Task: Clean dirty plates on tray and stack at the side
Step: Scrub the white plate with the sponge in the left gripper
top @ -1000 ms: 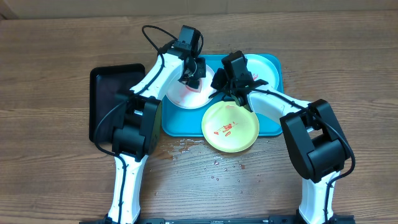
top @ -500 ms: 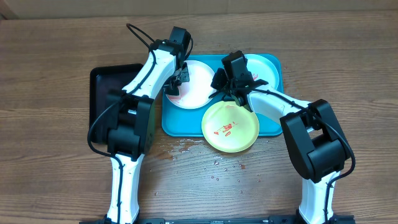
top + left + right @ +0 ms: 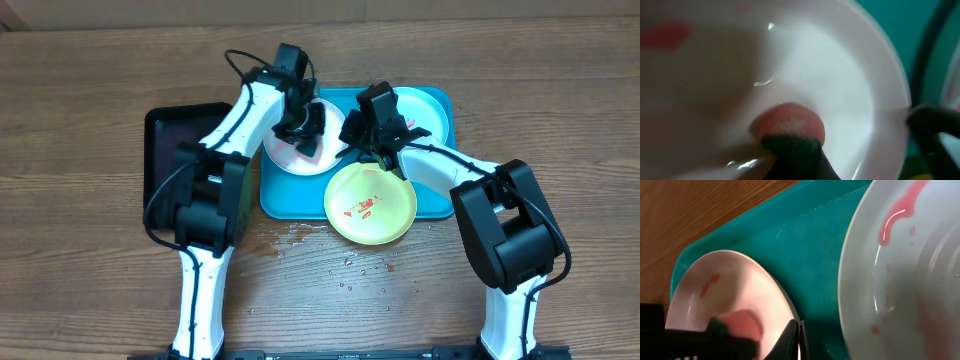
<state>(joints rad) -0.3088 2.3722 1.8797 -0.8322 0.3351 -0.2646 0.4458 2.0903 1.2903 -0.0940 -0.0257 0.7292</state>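
Note:
The white plate [image 3: 296,152] lies at the back left of the turquoise tray [image 3: 435,195]. My left gripper [image 3: 303,128] is shut on a pink sponge [image 3: 790,122] and presses it on this plate; a red smear [image 3: 665,35] remains beside it. My right gripper [image 3: 352,137] is shut on the white plate's right rim [image 3: 790,315], jaws pinched together. The pale mint plate [image 3: 422,112], with red smears [image 3: 897,217], sits at the tray's back right. The yellow-green plate [image 3: 371,203], with red smears, overhangs the tray's front edge.
A black tray [image 3: 180,165] stands left of the turquoise tray, partly under my left arm. Water drops [image 3: 300,235] lie on the wooden table in front of the tray. Both arms cross over the tray's back half.
My left gripper with the sponge swept from the plate's middle to its left edge and has come back to the right over the plate. The right gripper has stayed on the rim.

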